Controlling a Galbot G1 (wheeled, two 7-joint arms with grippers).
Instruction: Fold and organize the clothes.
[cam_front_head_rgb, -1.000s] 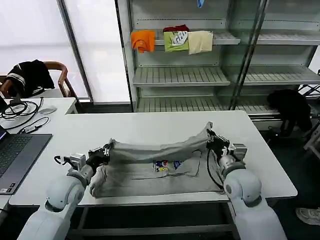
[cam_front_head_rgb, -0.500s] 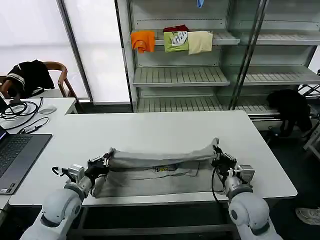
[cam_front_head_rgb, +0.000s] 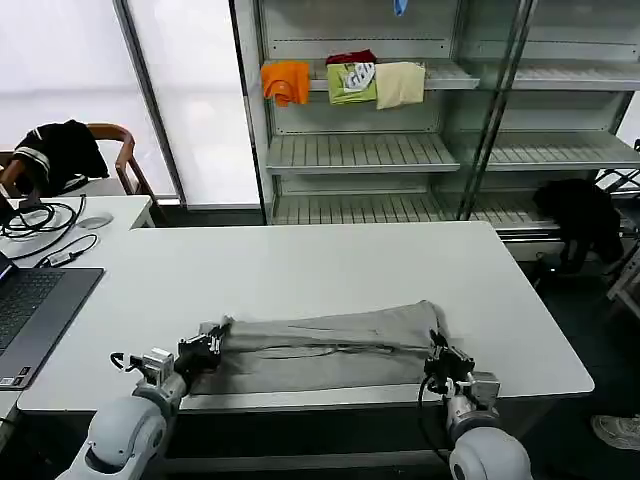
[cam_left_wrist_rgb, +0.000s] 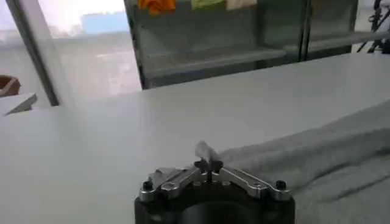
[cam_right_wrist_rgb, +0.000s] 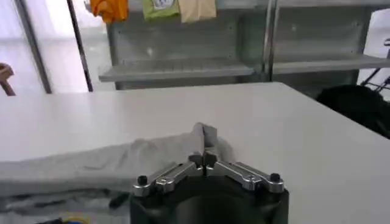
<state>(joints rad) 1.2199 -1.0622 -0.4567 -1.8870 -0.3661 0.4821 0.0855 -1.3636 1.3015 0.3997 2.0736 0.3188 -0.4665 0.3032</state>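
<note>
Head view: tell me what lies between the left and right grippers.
The folded light grey cotton T-shirt spans the whole stretch on the white table, each end pinched in the shut jaws of the left gripper and right gripper.

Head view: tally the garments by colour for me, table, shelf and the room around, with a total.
Light grey T-shirt on the table: 1
Orange garment on the shelf: 1
Green garment on the shelf: 1
Cream garment on the shelf: 1
Red garment on the shelf: 1
Black garments off to the sides: 2
Total: 7
</note>
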